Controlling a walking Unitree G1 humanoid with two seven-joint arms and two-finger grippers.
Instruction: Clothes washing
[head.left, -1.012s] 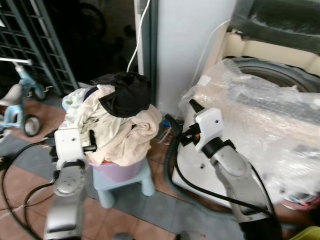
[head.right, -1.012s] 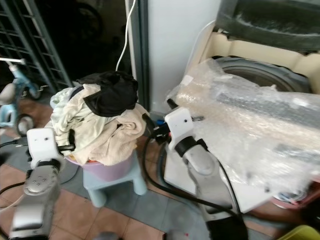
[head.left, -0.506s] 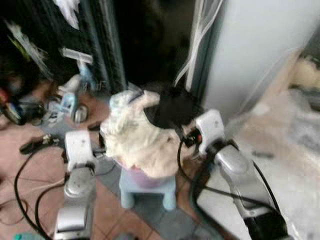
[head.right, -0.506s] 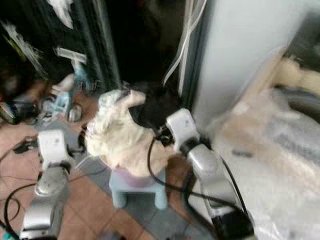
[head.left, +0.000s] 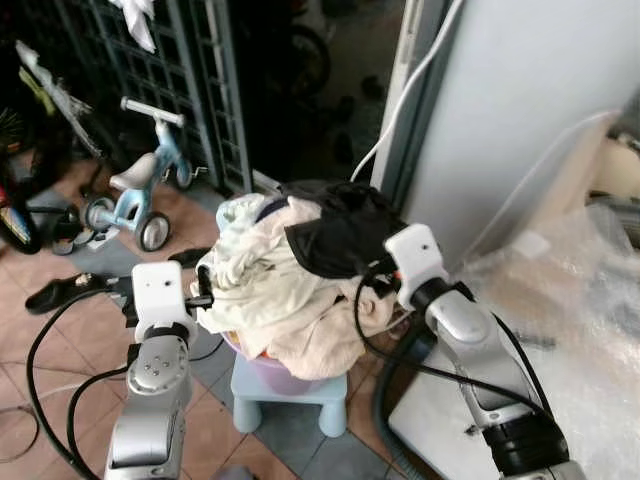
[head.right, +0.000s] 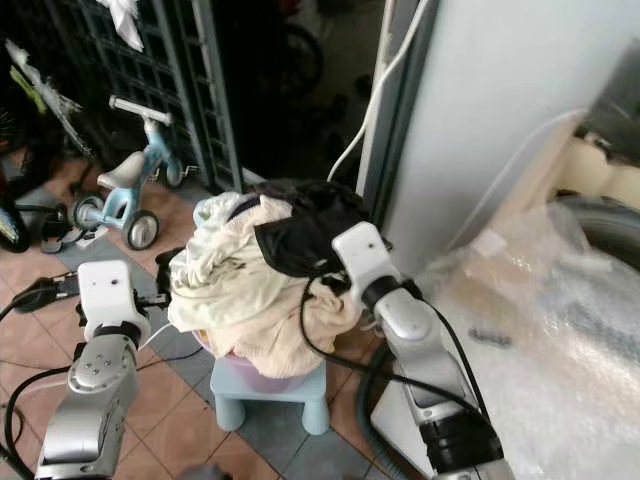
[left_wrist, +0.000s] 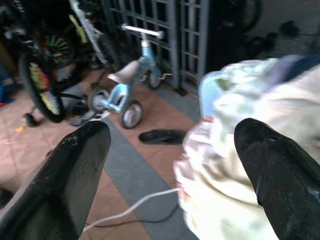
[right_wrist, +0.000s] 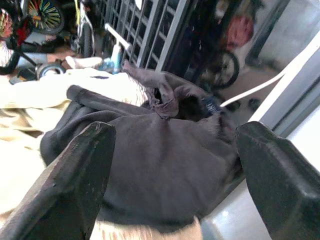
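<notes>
both grippers spread open, flanking the heaped laundry.
right gripper gapes empty at the crumpled black garment topping the cream cloth pile in a lilac plastic basket, on a pale blue plastic stool; left gripper gapes empty beside the pile. stool looks narrow, perhaps tippy: a hard sideways tug could topple it or snag the black cable.

Cream clothes are soft, crumpled matt cloth, the black garment atop them matt woven cloth; the stool is smooth pale-blue plastic, the floor matt tile, the wrap at 3 o'clock glossy clear bubble plastic, pincer fingers matt, finely textured black.
</notes>
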